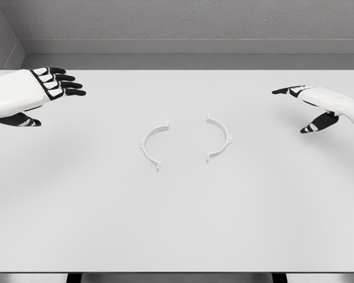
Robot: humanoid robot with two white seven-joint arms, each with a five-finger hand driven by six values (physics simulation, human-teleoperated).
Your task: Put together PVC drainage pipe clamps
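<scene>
Centrally, two white clamp halves, left half [153, 145] and right half [219, 138], apart on table [177, 224]. Left hand [38, 91] and right hand [318, 106] spread wide, empty, at far sides.

Bare simulated workroom: white table [177, 224], grey walls [189, 20].

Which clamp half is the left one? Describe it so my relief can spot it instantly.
Start at the white table and look to its middle, where two thin white arcs lie apart. The left clamp half is nearer the left hand; unlike the right clamp half, it bulges leftward, opening right.
</scene>
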